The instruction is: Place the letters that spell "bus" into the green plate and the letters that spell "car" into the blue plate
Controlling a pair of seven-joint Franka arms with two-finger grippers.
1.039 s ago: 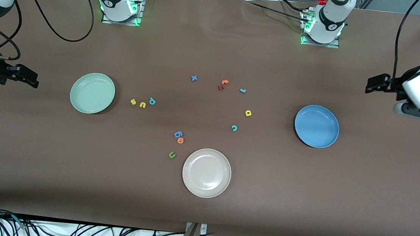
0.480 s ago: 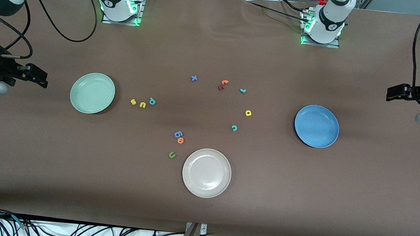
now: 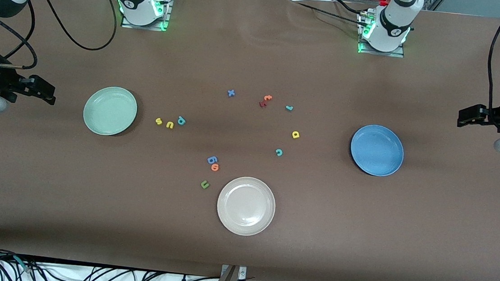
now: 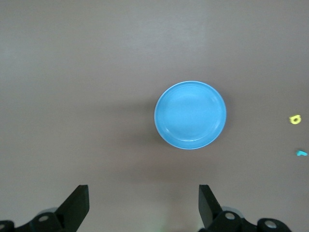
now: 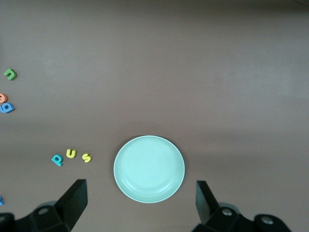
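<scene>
The left arm has swung outward since a second ago, and from the front the right hand (image 3: 48, 95) and left hand (image 3: 464, 117) hang over the bench ends while the s (image 3: 158, 121), u (image 3: 170, 125) and b (image 3: 181, 120) wait beside the green plate (image 3: 110, 110); c (image 3: 279, 152), a (image 3: 295, 134) and r (image 3: 289, 108) lie toward the blue plate (image 3: 376, 150). Left wrist: fingers wide apart, empty, blue plate ahead. Right wrist: fingers spread, nothing held, green plate just ahead. Best start: drop squarely over the s, pinch low.
</scene>
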